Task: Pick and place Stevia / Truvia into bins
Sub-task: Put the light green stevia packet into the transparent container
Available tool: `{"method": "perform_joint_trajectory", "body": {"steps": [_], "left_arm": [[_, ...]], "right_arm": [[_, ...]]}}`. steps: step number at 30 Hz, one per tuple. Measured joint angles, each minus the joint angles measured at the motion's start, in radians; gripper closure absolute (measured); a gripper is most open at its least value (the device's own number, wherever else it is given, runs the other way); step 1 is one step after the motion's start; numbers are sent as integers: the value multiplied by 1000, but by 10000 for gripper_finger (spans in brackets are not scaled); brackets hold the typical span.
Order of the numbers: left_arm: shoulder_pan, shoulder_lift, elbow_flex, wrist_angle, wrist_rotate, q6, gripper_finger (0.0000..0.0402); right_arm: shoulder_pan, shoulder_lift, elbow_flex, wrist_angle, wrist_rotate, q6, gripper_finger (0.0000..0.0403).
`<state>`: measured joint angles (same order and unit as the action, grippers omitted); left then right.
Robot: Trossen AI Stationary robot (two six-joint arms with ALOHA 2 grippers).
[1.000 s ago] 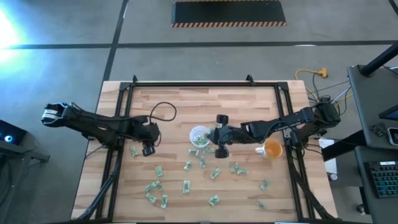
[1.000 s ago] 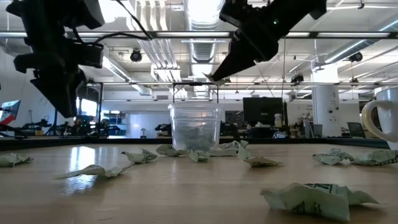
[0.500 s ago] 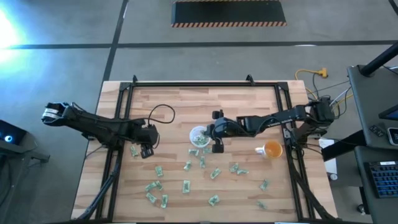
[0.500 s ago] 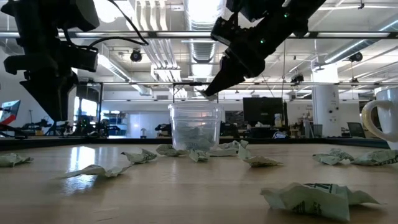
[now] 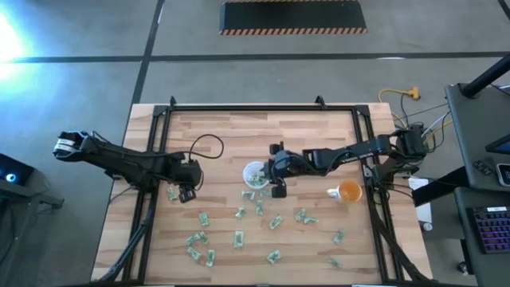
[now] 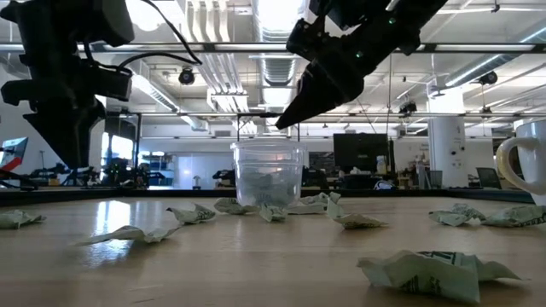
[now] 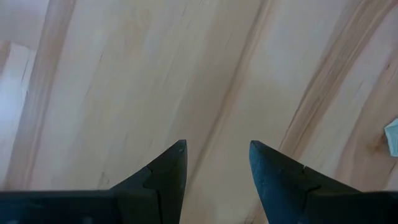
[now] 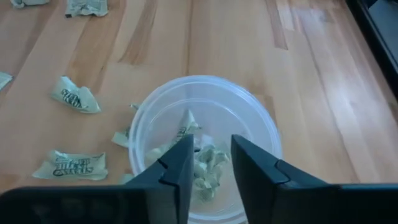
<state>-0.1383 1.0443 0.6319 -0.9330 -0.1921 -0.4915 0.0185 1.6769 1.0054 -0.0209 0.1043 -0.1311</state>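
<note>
Two arms over the wooden table, and starting on the left: the left gripper hangs above the boards at its own side, its fingers spread apart with nothing but bare wood showing between them in its wrist view, and one packet lies just beside it on the table. A corner of a packet peeks in at the edge of that wrist picture, off to one side of the open fingers. Moving across to the middle, here is the translucent cup, upright, with several crumpled green-and-white packets already lying inside it. The right gripper sits right over the cup's rim on the side facing its own arm; seen from its wrist, its fingers are parted a little with an empty gap between them, pointing down at a slant into the cup. In the low view the same gripper hangs just above the cup's rim. Loose packets are scattered across the boards on the near side of both grippers, some right beside the cup. Further right, past the right gripper's forearm, stands the orange cup, well apart from the translucent one.
</note>
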Motion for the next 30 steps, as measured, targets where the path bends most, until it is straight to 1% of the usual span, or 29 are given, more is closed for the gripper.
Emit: {"method": "perform_joint_trajectory", "body": {"steps": [5,8,11,16,19,24,30], "left_arm": [[0,2,0,-100,11,-26,244],[1,5,0,-177,82,-46,244],[0,6,-1,-226,132,-146,244],[-3,11,-4,-219,132,-235,244],[-3,24,-17,-205,132,-253,244],[-10,73,-43,-170,179,-156,244],[-14,171,-46,-158,194,-36,244]], "right_arm": [[1,-18,0,-1,0,-22,279],[1,-29,0,-2,0,-30,274],[3,-41,0,-5,0,-27,273],[18,-52,0,-7,-2,-26,281],[27,-54,0,-7,-3,-31,285],[30,-54,0,-16,-4,-49,291],[30,-54,0,-19,-4,-49,297]]}}
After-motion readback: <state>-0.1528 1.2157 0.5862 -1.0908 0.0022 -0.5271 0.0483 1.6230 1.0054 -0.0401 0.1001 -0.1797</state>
